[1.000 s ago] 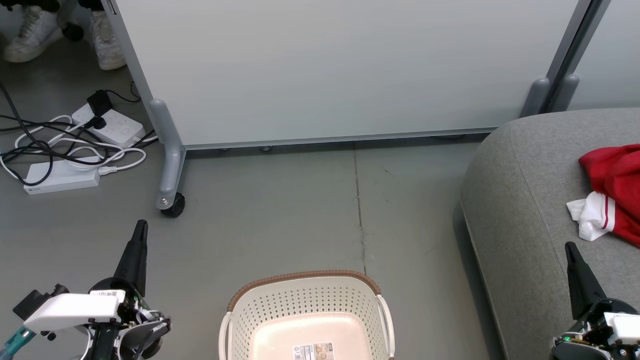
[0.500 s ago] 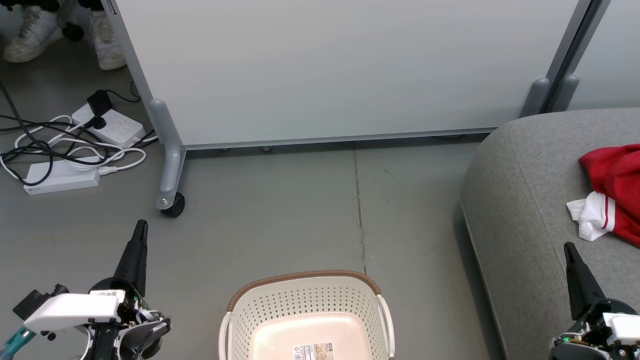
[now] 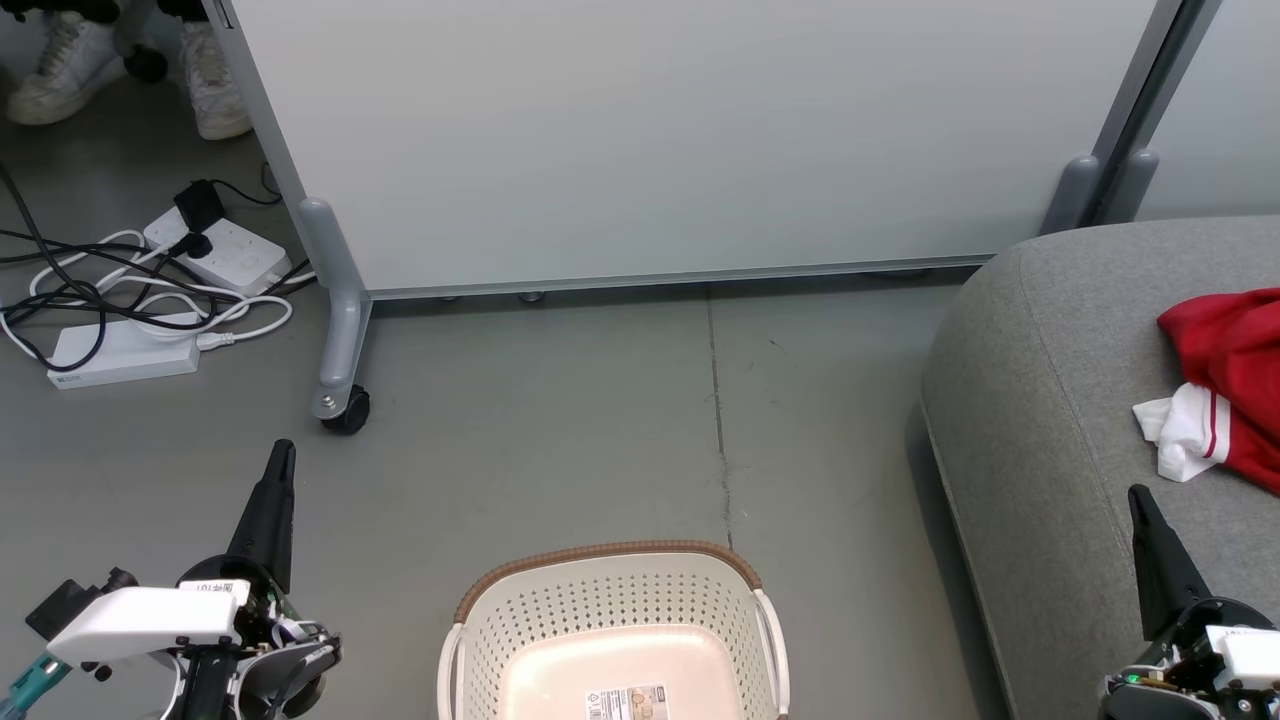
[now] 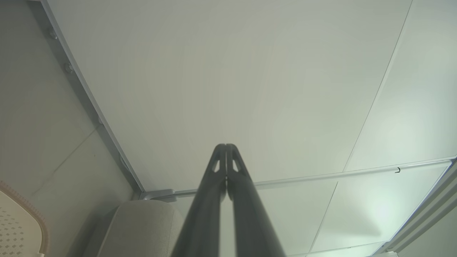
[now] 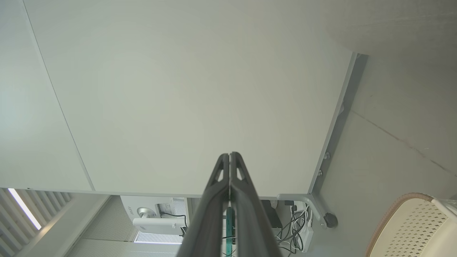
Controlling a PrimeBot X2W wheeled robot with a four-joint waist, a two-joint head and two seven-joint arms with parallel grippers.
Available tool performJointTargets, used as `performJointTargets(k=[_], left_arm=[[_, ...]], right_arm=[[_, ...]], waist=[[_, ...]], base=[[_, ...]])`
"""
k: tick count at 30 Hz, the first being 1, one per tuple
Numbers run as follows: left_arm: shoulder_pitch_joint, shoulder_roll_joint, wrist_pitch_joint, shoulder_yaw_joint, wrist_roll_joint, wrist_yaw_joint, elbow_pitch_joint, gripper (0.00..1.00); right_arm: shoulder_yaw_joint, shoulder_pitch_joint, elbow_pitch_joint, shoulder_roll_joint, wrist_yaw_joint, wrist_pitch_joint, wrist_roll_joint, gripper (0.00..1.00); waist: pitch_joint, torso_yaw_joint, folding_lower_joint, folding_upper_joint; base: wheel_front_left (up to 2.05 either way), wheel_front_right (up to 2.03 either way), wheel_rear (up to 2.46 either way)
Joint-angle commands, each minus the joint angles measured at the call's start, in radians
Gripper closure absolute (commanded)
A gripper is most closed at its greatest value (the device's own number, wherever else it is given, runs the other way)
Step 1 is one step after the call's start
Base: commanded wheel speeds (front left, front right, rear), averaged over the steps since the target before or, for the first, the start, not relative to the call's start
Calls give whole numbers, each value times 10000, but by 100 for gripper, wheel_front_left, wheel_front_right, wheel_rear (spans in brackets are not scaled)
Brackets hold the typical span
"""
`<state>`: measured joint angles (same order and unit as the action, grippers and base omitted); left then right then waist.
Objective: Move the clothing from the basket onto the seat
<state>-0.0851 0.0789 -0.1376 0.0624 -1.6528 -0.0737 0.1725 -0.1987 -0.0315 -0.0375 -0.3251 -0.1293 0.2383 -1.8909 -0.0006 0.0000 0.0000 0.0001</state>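
The cream perforated basket (image 3: 610,600) with a brown rim stands on the floor at the bottom centre, holding nothing but a label sticker on its bottom. Bright-red clothing (image 3: 1225,385) with white striped trim lies on the grey seat (image 3: 1040,420) at the right edge. My left gripper (image 3: 282,452) is shut at the lower left, left of the basket, with nothing in it. My right gripper (image 3: 1137,494) is shut at the lower right over the seat's front, just below the clothing. The wrist views show each pair of fingers (image 4: 226,157) (image 5: 229,167) pressed together and bare.
A pale grey wheeled partition panel (image 3: 650,140) stands across the back, its caster (image 3: 345,410) on the floor. Power strips and tangled cables (image 3: 140,290) lie at the left. A person's white shoes (image 3: 60,65) stand at the top left.
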Motion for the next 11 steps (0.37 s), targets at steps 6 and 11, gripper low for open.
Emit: performJointTargets(k=[6, 11], left_arm=[[-112, 12, -28, 57, 88, -45, -38, 100], [-112, 7, -38, 63, 97, -44, -38, 100]], right_arm=[[-5, -29, 66, -107, -23, 70, -61, 100], [-24, -26, 73, -125, -24, 93, -76, 100]], waist=[[0, 0, 0, -1], [0, 0, 0, -1]], base=[[0, 0, 0], [0, 0, 0]])
